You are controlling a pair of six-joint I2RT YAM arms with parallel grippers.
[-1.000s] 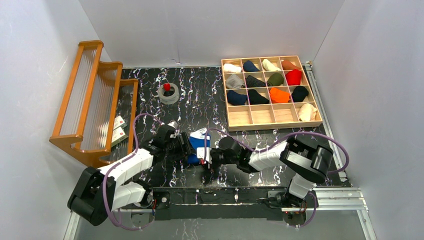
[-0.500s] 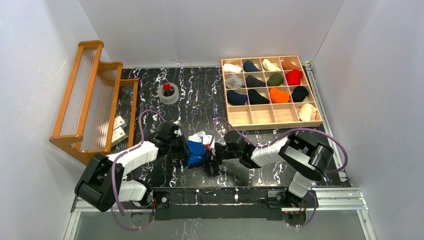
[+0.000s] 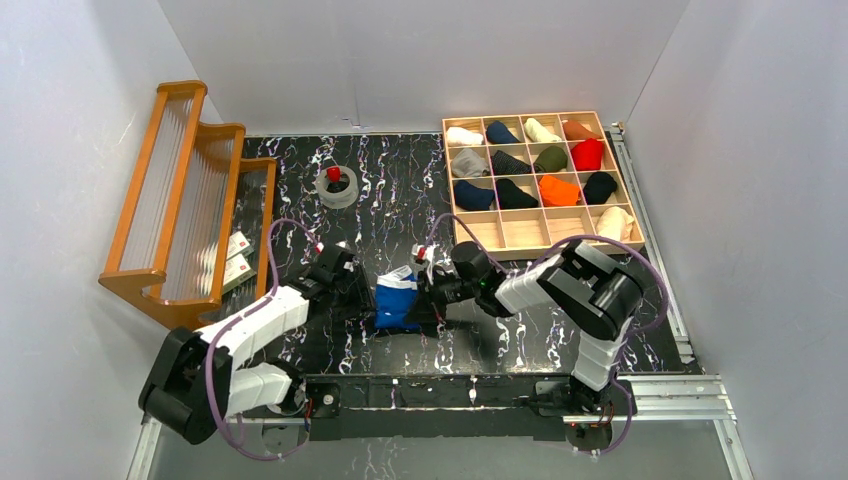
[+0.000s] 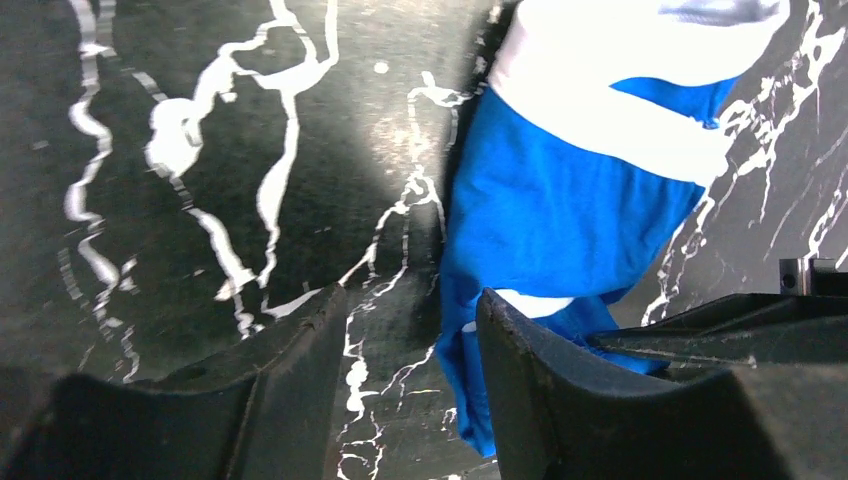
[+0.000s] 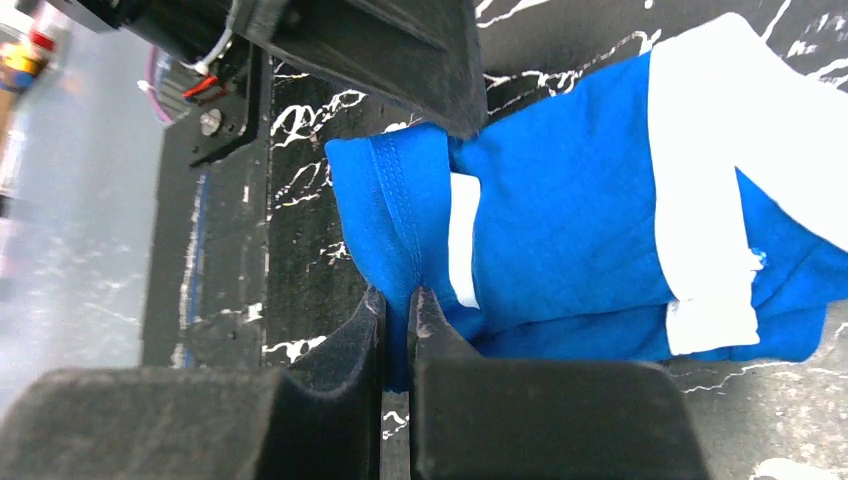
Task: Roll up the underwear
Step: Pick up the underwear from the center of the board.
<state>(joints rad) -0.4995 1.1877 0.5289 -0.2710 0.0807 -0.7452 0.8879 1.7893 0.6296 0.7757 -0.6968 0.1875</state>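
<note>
Top view: blue underwear (image 3: 397,302) bunched on bench (image 3: 400,200) near front edge, between left tool (image 3: 362,293) and right tool (image 3: 429,293). Wooden grid box (image 3: 522,231) well apart, back right.

Left wrist: left tool (image 4: 412,305) fingers apart, bare bench in gap; underwear (image 4: 560,210) just beside one finger.

Right wrist: right tool (image 5: 397,300) fingers pressed nearly together, clamped on underwear's (image 5: 570,220) stitched hem.

A black marble-patterned surface (image 3: 400,190), streaked with white veins, formed the floor of the enclosure. Plain white walls (image 3: 420,60) rose at 9, 12 and 3 o'clock under soft, even light. A stepped wooden rack (image 3: 180,190) with ribbed clear panels stood at 9 o'clock against the wall. A shallow wooden grid box (image 3: 505,232) lay at 1 o'clock. A metal rail (image 3: 665,392) ran along the 6 o'clock edge.
</note>
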